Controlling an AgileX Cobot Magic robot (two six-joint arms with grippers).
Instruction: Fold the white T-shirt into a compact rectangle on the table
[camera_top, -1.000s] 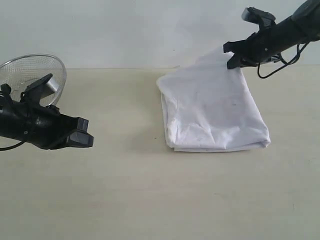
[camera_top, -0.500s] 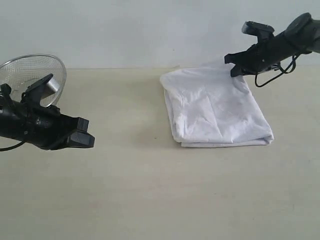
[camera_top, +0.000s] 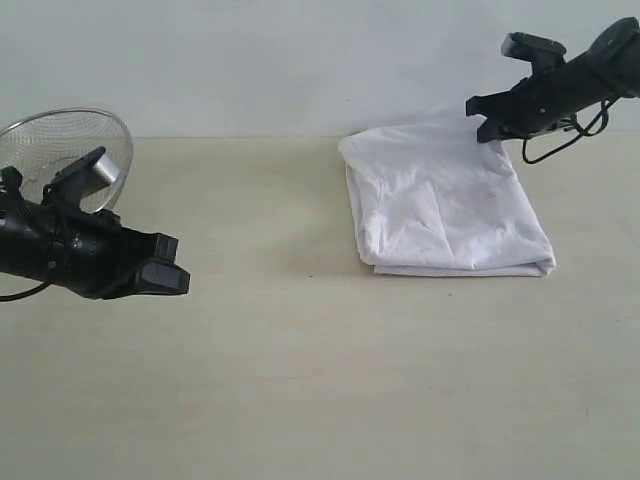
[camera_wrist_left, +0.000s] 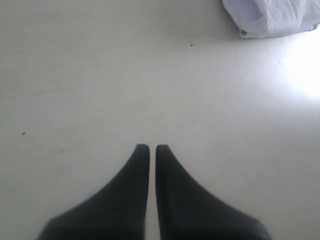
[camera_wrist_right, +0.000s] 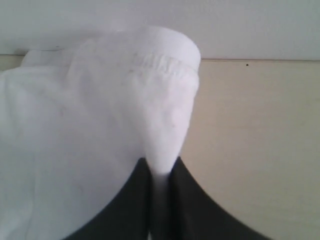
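White T-shirt (camera_top: 450, 215): folded into a rough rectangle of several layers. It lies on the right half of the table, towards the far edge. The surface is creased, and the layered edges show along the near side.
T-shirt, far right corner: pulled up off the surface into a small peak where the right gripper pinches it. In the right wrist view a stitched hem runs across the raised fold.
Table (camera_top: 300, 400): pale beige, matt and flat, with a few tiny dark specks. The T-shirt covers only a small part of it.
Right gripper (camera_top: 487, 128): closed tight on the far right corner of the T-shirt. In the right wrist view white cloth is squeezed between the two black fingers. The arm reaches in from the upper right, above the table.
Left gripper (camera_top: 165, 265): fingers drawn together with only a thin slit between them, holding nothing. It hangs over bare table on the left, well apart from the T-shirt. In the left wrist view a corner of the T-shirt shows far off.
Wire basket (camera_top: 60, 150): round metal mesh, tilted, at the far left behind the left arm.
Cable (camera_top: 545, 150): black, looping below the right arm.
Wall (camera_top: 300, 60): plain and pale, behind the far edge of the table.
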